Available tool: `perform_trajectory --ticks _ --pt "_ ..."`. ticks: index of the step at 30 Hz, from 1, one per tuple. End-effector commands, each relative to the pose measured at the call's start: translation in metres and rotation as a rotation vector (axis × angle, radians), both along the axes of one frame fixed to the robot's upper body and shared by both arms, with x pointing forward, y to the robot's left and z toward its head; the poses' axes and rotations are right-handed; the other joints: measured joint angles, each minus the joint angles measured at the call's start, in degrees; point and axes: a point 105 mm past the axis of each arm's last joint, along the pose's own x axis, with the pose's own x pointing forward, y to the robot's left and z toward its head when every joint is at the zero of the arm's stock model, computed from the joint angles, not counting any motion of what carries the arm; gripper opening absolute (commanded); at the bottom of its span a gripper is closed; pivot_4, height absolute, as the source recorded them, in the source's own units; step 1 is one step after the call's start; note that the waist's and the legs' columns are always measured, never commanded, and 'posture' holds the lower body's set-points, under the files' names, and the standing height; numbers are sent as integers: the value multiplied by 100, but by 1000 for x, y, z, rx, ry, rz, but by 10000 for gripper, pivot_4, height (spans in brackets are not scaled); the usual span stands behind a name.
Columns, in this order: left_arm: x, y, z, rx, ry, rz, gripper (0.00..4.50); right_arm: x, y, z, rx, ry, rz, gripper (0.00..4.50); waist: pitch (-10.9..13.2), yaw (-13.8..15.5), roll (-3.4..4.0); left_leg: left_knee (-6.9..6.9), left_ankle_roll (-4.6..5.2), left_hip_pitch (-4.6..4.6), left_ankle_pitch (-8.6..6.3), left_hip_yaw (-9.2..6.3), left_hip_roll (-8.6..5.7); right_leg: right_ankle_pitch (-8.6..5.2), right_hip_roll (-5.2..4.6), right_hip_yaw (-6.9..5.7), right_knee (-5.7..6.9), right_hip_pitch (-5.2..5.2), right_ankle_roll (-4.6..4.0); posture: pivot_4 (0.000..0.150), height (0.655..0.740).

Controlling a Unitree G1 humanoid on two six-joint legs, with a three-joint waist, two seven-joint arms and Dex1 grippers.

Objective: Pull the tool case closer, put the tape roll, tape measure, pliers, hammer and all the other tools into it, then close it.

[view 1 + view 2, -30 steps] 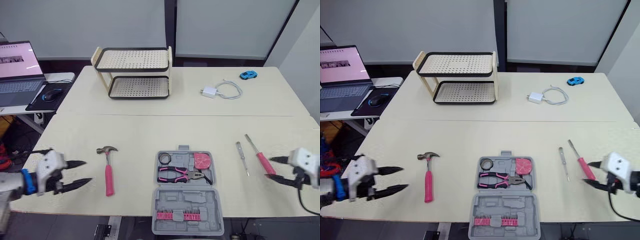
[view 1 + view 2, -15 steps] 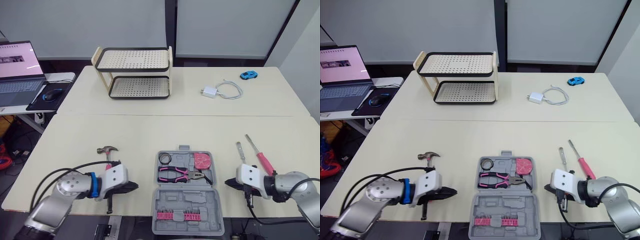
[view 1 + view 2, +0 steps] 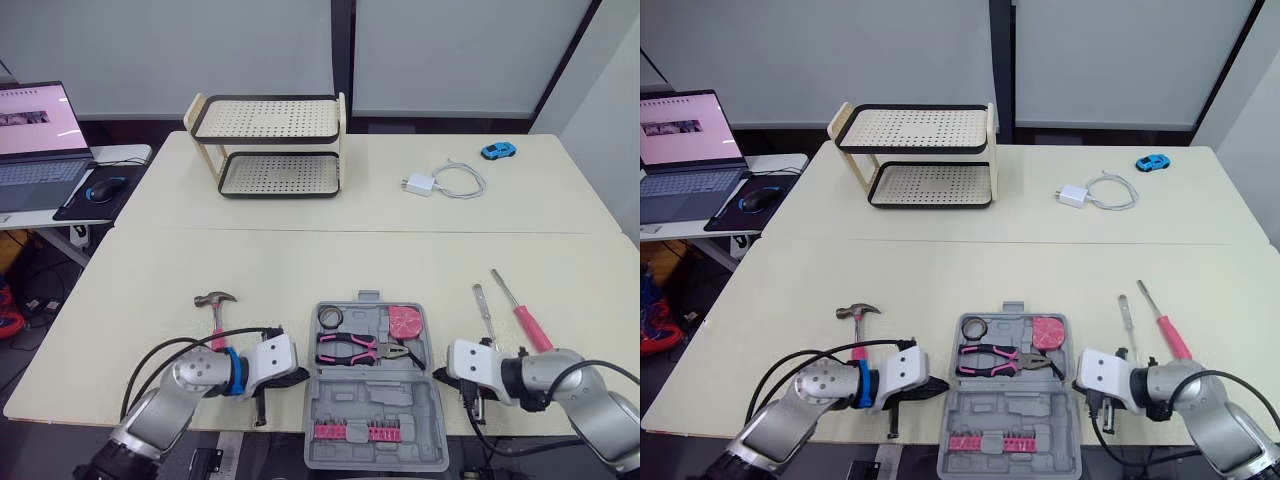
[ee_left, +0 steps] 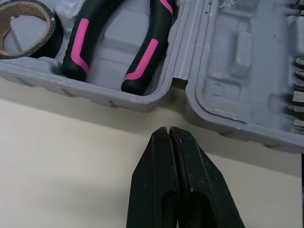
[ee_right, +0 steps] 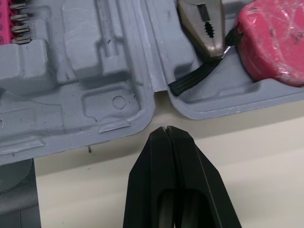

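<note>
The grey tool case (image 3: 400, 398) lies open at the table's front edge, its lid half with pink bits (image 3: 358, 432) nearest me. In the tray half lie the tape roll (image 3: 329, 317), pink-handled pliers (image 3: 360, 350) and red tape measure (image 3: 405, 322). My left gripper (image 3: 300, 377) is shut and empty, its tips (image 4: 169, 130) just off the case's left side at the hinge. On the right side of the hinge my right gripper (image 3: 440, 372) is likewise shut on nothing, tips (image 5: 168, 129) close to the case. The pink-handled hammer (image 3: 215, 300) lies left, partly behind my left arm. Two screwdrivers (image 3: 525, 320) lie right.
A two-tier perforated rack (image 3: 268, 145) stands at the back left of the table. A white charger with cable (image 3: 440, 182) and a blue toy car (image 3: 496, 150) lie at the back right. A laptop (image 3: 35, 130) and mouse (image 3: 103, 186) sit on a side desk to the left.
Both arms swung in from the table's outer edges to the two sides of the case. Both grippers went from open to shut.
</note>
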Motion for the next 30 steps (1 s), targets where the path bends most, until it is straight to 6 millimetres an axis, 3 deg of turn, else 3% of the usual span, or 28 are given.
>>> perform_trajectory --ticks 1,8,22,30 --pt "3 -4 -2 9 -13 -4 249 2 5 2 -10 -32 18 0 -1 0 0 0 0 0 0 -1 0 0 0 -1 0 0 0 1500 7400" --pt "7 -13 -7 -7 3 0 249 5 16 0 13 -34 23 0 -10 4 7 1 0 4 0 -1 -2 0 -1 0 -1 5 0 1500 7400" --pt "-3 -34 -13 -26 77 -32 249 4 26 -3 29 -25 27 0 -47 16 22 0 1 36 0 -5 -3 0 -1 -2 -3 39 1 1500 7400" --pt "11 -36 -8 -30 24 -16 249 15 27 4 37 -48 14 0 -46 70 22 -5 2 76 -2 -6 -3 -2 -1 -3 -14 79 3 1500 7400"
